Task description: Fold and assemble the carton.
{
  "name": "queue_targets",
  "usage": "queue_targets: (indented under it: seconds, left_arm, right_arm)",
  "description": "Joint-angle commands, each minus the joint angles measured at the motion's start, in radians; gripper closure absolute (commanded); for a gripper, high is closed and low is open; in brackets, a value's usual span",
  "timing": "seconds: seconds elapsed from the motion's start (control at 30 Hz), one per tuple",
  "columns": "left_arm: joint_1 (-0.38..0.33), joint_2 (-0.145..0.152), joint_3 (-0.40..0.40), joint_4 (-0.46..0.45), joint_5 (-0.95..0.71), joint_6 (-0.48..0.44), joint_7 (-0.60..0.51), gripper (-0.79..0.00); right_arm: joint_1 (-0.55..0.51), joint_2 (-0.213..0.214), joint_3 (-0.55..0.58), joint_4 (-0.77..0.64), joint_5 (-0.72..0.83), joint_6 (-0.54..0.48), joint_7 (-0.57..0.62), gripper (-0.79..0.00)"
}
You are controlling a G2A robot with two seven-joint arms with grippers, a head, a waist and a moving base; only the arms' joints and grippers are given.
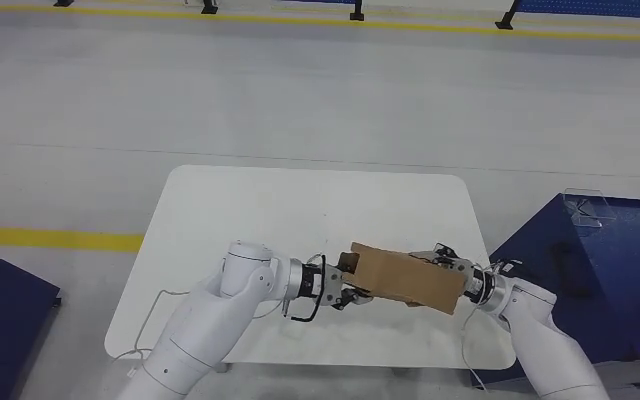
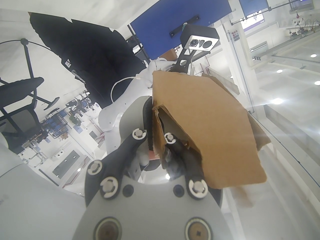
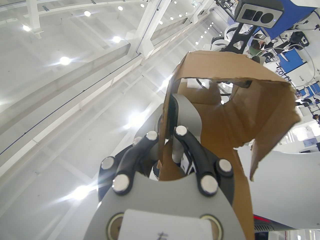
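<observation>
A brown cardboard carton point(image 1: 405, 277) hangs above the white table point(image 1: 250, 210) near its front edge, held between both arms. My left gripper point(image 1: 350, 290) is shut on a flap at the carton's left end; in the left wrist view the carton point(image 2: 205, 131) has its wall pinched between the fingers point(image 2: 175, 148). My right gripper point(image 1: 452, 268) is shut on the carton's right end; in the right wrist view the carton point(image 3: 237, 106) is open like a tube, with its wall clamped between the fingers point(image 3: 186, 143).
A dark blue bin point(image 1: 575, 260) stands right of the table, another blue one point(image 1: 20, 305) at the left. Yellow floor tape point(image 1: 70, 240) runs along the left. The table's back half is bare.
</observation>
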Motion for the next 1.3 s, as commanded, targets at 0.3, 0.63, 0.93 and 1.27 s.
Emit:
queue_targets:
  seconds: [0.3, 0.63, 0.93, 1.27]
  left_arm:
    - [-0.002, 0.004, 0.0, -0.003, -0.007, 0.0, 0.029, -0.785]
    - [0.191, 0.056, -0.291, -0.298, -0.02, -0.286, 0.076, -0.785]
    - [0.23, 0.062, -0.279, -0.463, 0.063, -0.385, 0.119, -0.785]
    - [0.238, 0.062, -0.264, -0.479, 0.103, -0.412, 0.141, -0.785]
  right_arm:
    - [0.001, -0.002, 0.013, -0.003, 0.024, -0.02, -0.045, 0.0]
    - [-0.041, 0.004, 0.053, -0.043, -0.118, -0.26, 0.033, 0.0]
    - [-0.082, 0.004, 0.038, -0.07, -0.207, -0.383, 0.119, 0.0]
    - [-0.099, -0.003, 0.037, -0.095, -0.177, -0.411, 0.069, 0.0]
